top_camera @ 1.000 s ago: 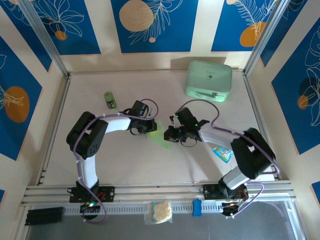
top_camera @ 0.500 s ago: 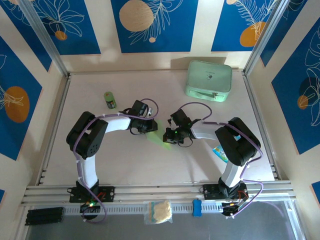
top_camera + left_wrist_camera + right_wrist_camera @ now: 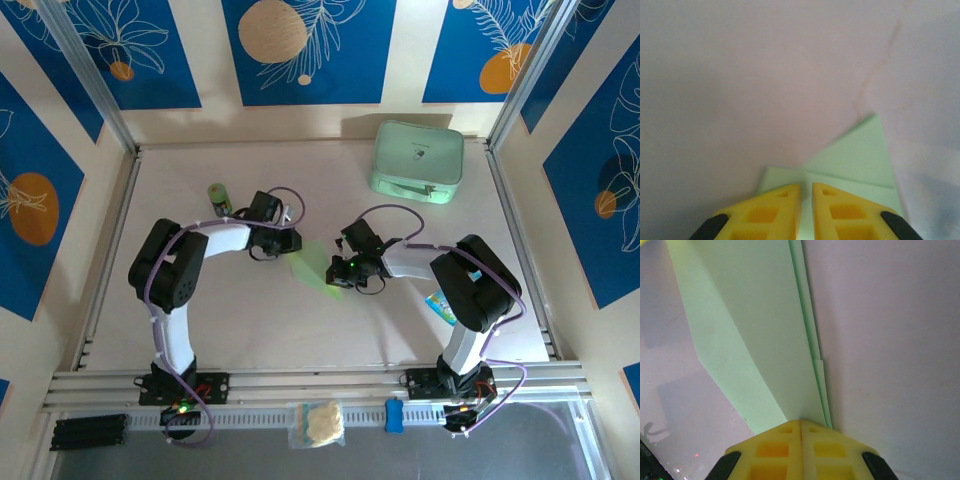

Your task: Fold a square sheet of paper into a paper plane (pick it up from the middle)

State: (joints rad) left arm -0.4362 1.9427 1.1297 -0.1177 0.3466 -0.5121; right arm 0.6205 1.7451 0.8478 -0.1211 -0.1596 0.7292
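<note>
The paper plane (image 3: 312, 266), a pale green, half-folded wedge, lies flat in the middle of the table (image 3: 250, 325) between the two arms. The left gripper (image 3: 289, 244) hangs over its left edge, its yellow fingers (image 3: 772, 212) parted by only a thin slit. The right gripper (image 3: 337, 272) sits at the other end with its fingers (image 3: 777, 452) pressed tight together where the folded layers meet the tips. I can't tell whether paper is caught between them.

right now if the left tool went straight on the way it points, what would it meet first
The paper: its folded edge lies right at the left tool tips, low on the table. Beyond it, roughly in line, is the right tool, though heights are hard to judge.
</note>
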